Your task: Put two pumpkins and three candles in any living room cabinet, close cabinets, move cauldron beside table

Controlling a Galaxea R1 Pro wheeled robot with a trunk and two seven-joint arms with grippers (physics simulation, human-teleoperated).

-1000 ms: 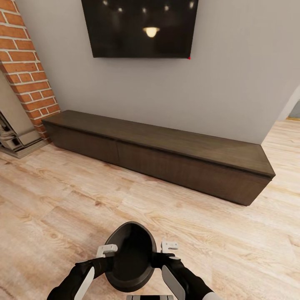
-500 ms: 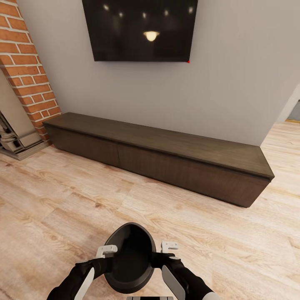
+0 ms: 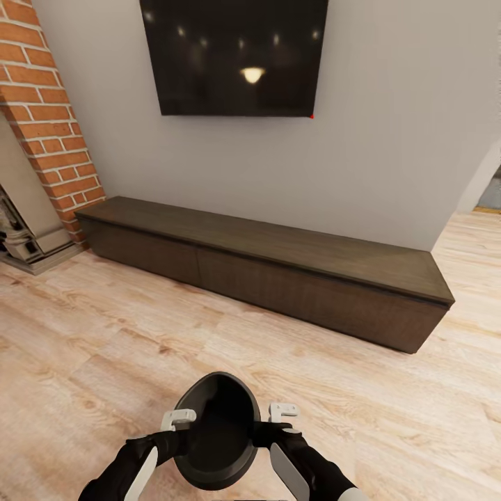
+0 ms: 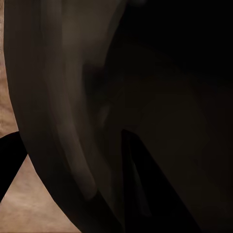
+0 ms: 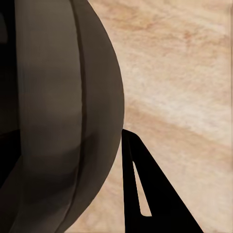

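Observation:
I hold the cauldron [image 3: 217,431], a black round pot with its mouth facing up, low in the head view just in front of my trunk and above the wood floor. My left gripper [image 3: 182,433] is shut on its left rim and my right gripper [image 3: 259,431] on its right rim. The cauldron's dark inner wall [image 4: 97,121] is close up in the left wrist view. Its ribbed outer wall [image 5: 58,121] shows in the right wrist view, with one dark finger [image 5: 145,194] beside it. The cabinet [image 3: 278,278], long, low and dark brown, stands against the grey wall ahead with all its fronts closed.
A black TV [image 3: 236,56] hangs on the wall above the cabinet. A brick column [image 3: 49,125] and a grey fireplace surround [image 3: 24,229] stand at the left. Pale wood floor [image 3: 139,348] stretches between me and the cabinet, and an opening shows at the far right [image 3: 487,188].
The whole head view has shifted: the cabinet and TV sit slightly lower and smaller, so the camera has moved. The cauldron and both grippers hold the same pose.

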